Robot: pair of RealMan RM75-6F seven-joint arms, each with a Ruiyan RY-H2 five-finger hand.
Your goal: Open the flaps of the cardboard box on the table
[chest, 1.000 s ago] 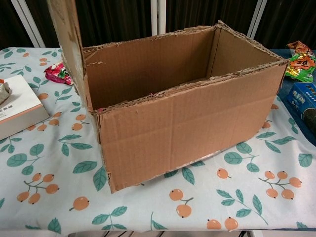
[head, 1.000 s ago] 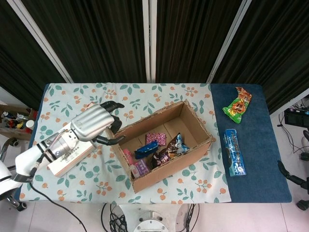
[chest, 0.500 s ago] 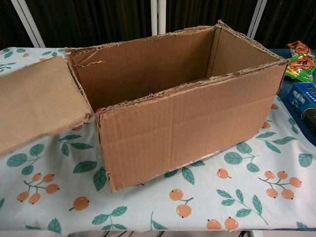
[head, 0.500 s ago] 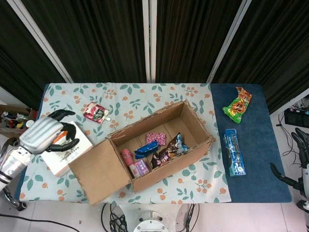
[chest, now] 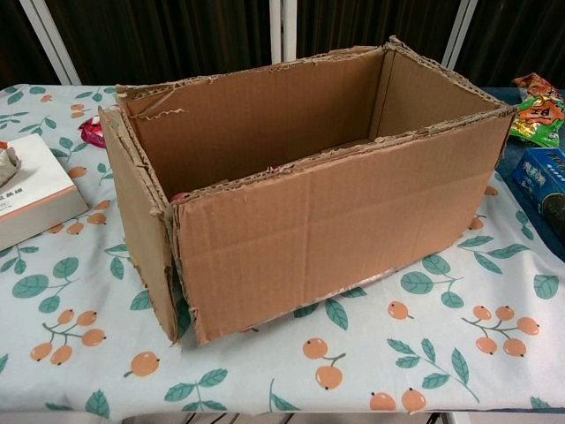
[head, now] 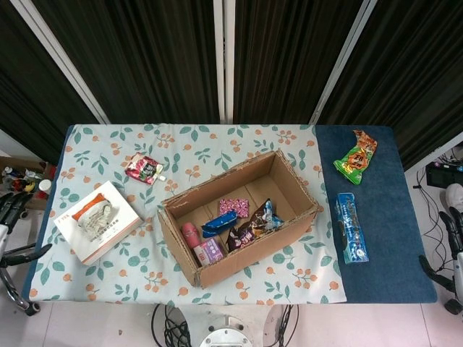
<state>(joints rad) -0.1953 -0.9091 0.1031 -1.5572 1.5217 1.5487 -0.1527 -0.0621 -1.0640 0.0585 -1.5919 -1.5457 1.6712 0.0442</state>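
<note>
Cardboard box [head: 239, 217] mid worktop [head: 376, 267], top open, left end flap [chest: 137, 234] hanging down its side, snack packets inside. White carton [head: 98, 220] left of it. Left robot hand [head: 13, 210] and right robot hand [head: 454, 238] cut off at frame edges, off the worktop; fingers of both spread open.

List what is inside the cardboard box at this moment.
In the head view, the cardboard box holds a pink packet, a blue packet, a dark snack bag, a pink tube and a purple packet. Anything beneath them is covered.
</note>
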